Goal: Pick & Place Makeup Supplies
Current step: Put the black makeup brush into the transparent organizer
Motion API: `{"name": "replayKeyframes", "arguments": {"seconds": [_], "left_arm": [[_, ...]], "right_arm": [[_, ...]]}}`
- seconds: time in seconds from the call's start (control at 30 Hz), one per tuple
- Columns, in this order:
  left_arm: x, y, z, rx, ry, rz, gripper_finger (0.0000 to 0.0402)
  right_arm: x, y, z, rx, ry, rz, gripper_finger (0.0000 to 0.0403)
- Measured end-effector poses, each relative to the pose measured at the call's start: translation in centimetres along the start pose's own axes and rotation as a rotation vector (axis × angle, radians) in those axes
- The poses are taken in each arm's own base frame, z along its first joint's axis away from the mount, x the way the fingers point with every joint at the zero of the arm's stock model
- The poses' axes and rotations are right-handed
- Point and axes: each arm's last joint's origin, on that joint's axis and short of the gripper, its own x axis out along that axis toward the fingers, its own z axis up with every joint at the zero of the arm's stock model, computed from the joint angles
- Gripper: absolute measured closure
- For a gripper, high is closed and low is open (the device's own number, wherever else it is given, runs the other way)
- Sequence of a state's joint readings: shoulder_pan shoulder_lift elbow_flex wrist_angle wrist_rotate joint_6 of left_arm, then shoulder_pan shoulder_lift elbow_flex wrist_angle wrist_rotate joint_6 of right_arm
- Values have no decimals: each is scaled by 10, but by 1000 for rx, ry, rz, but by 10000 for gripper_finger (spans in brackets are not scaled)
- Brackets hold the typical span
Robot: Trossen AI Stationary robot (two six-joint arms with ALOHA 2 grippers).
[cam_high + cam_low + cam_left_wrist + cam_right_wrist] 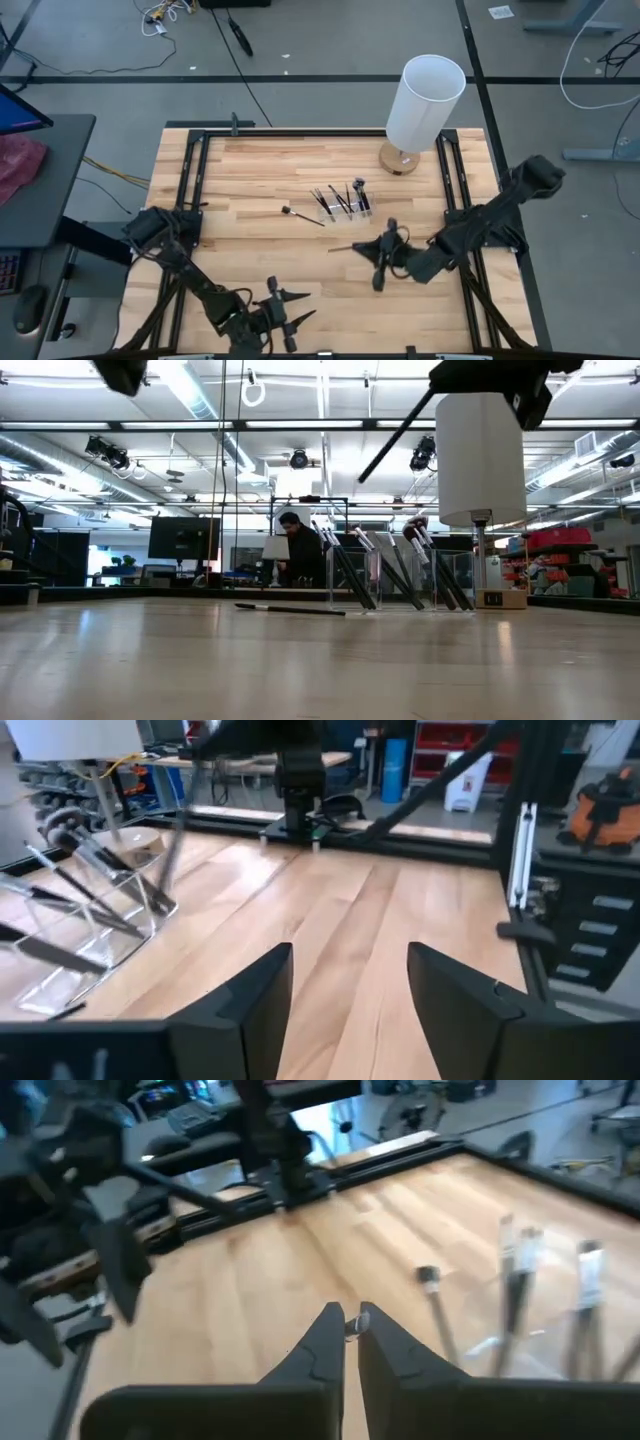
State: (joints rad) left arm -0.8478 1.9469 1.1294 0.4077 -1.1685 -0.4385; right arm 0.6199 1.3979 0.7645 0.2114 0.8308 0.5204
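Observation:
Several thin dark makeup brushes point(342, 198) stand leaning in a small clear holder point(345, 212) at the table's middle; they also show in the low view point(400, 565). One more brush point(303, 215) lies flat on the wood to the holder's left. My right gripper point(378, 252) hovers on the near side of the holder, shut on another dark brush point(350, 248). My left gripper point(285, 312) waits open at the table's near edge, touching nothing; its wrist view shows the gap between its fingers point(350, 960). My right gripper pinches a dark brush between its two fingertips; a small silvery bit of the brush point(352, 1323) shows between them. From the fingers the handle point(345, 248) sticks out toward the table's left. The brush is lifted clear and slants in the air point(395, 435).
A tall white cylinder lamp point(425, 98) on a round wooden base stands at the far right of the table, just beyond the holder. Black frame rails point(190, 180) run along the left, right and far edges. Bare wood lies between the two grippers point(320, 275).

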Motion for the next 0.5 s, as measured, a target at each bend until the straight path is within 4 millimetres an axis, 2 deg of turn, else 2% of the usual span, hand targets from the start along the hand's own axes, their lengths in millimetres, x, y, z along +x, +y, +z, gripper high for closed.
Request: {"name": "replayKeyframes", "arguments": {"seconds": [0.2, 0.37, 0.5], "left_arm": [[-1, 10, -19, -65, 107, 25, 206], [9, 24, -33, -143, 259, 49, 206], [17, 29, -41, -158, 288, 77, 207]], "right_arm": [[-5, -26, 41, -8, 102, -73, 392], [4, -47, 69, -32, 279, -147, 392], [14, -68, 83, -9, 370, -168, 392]]}}
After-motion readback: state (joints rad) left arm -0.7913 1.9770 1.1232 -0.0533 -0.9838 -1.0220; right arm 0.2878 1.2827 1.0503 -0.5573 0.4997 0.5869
